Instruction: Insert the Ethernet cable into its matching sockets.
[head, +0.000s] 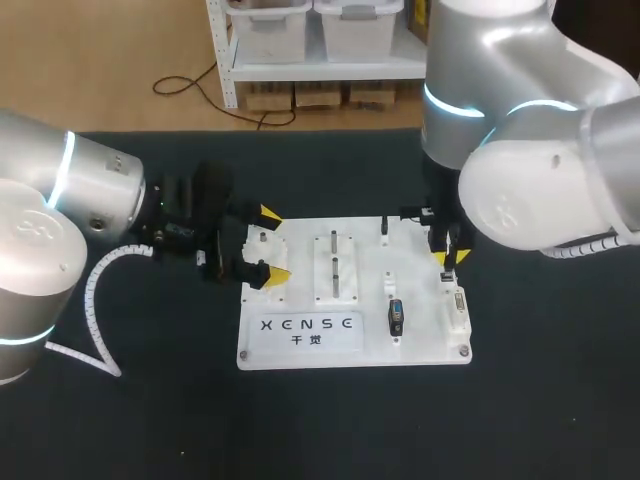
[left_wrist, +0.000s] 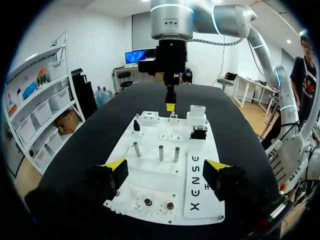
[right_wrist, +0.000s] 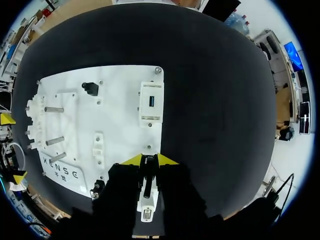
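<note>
A white board (head: 300, 345) with pegs and sockets lies mid-table. My right gripper (right_wrist: 149, 160) is shut on a short black Ethernet plug (right_wrist: 147, 176), held upright over a small white socket block (right_wrist: 146, 212) at the board's far right edge. In the head view the right gripper (head: 447, 260) hangs over that edge, and the plug shows at its yellow tips. My left gripper (left_wrist: 165, 167) stands open at the board's left edge (head: 273, 243), holding nothing. The left wrist view looks across the board and shows the right gripper (left_wrist: 170, 106) pointing straight down just above the far edge.
Just beyond the right gripper on the same edge sits a white block with a blue port (right_wrist: 151, 104). A black connector (head: 396, 318) stands on the board, and several metal pegs (left_wrist: 160, 152) rise at its middle. Black tabletop (head: 540, 400) surrounds the board.
</note>
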